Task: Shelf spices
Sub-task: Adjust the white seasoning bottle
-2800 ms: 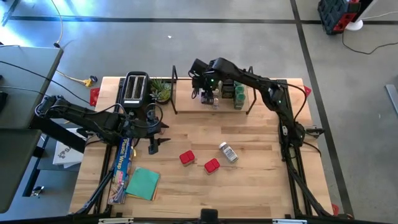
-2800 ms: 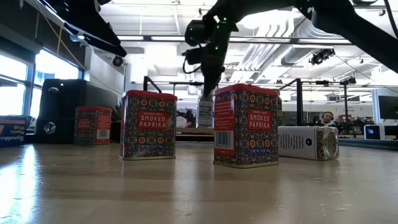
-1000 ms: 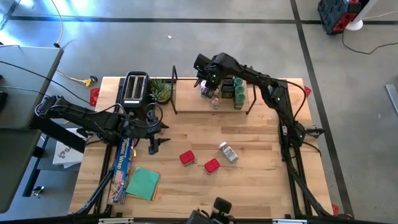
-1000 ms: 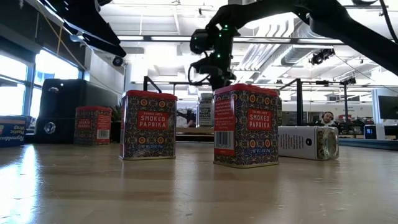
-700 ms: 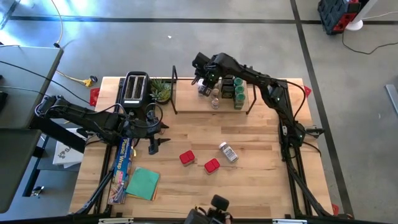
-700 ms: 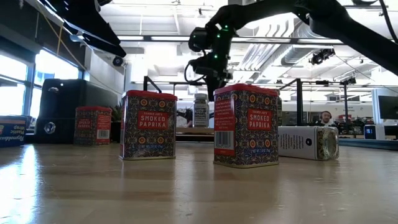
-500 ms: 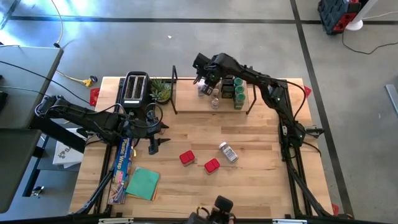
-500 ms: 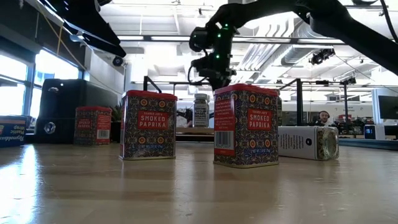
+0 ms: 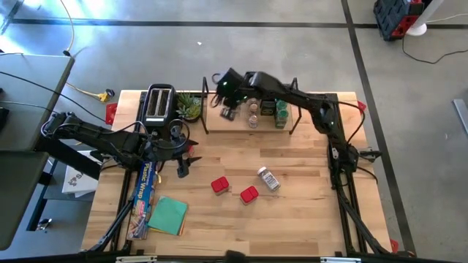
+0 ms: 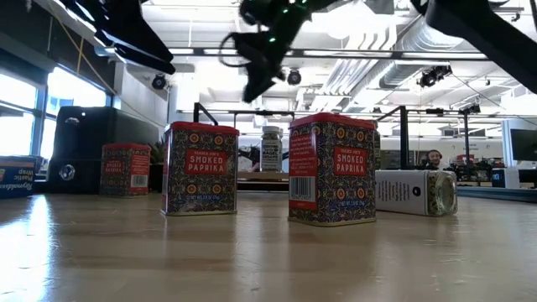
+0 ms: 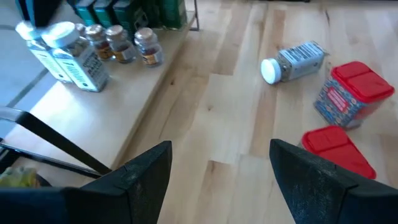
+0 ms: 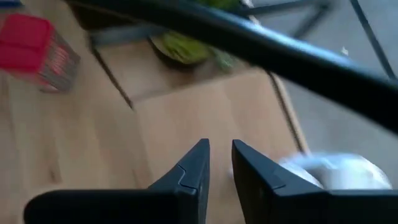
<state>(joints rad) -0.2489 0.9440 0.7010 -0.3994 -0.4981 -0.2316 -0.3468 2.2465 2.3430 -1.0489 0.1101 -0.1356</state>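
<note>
The shelf stands at the table's far edge. On its board stand green-lidded jars, small brownish jars and white-lidded jars. My right gripper hovers above the shelf's left part, narrowly open and empty, clear of the jars. Two red tins and a white-lidded jar lying on its side rest on the table. A third red tin stands by the toaster. My left gripper waits wide open and empty at the table's left.
A black toaster and a green plant stand left of the shelf. A long blue plastic wrap box and a teal cloth lie at the near left. Bare wood lies between the shelf and the red tins.
My right gripper shifted a white-lidded jar slightly toward the shelf's left end and left it standing upright. It then rose and swung toward the table's left, tipping less steeply downward. The jar stays in place.
</note>
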